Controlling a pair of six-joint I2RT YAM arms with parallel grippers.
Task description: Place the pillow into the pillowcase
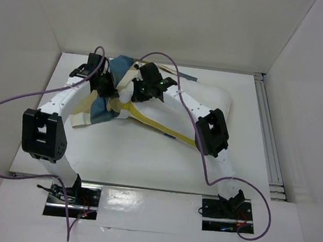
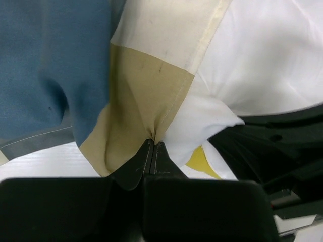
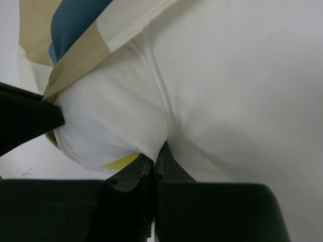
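The white table [image 1: 145, 160] lies nearest. Toward its far side, the left gripper [image 2: 153, 143] is pinched tight on a tan part of the pillowcase [image 2: 146, 91], and the right gripper [image 3: 156, 151], just beside it, is pinched tight on the white pillow [image 3: 227, 101]. Plain white walls [image 1: 173, 17] stand behind and on both sides.

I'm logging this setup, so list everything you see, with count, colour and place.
Pillow: one, white with yellow edging, far side of table, right of middle.
Pillowcase: one, blue, tan and cream checks, bunched at pillow's left end.
Table: one, white, under everything.
Rail: one, silver, along table's right edge.
Cables: two, purple, one looping off each arm.
Left gripper: one, black, shut on pillowcase.
Right gripper: one, black, shut on pillow.
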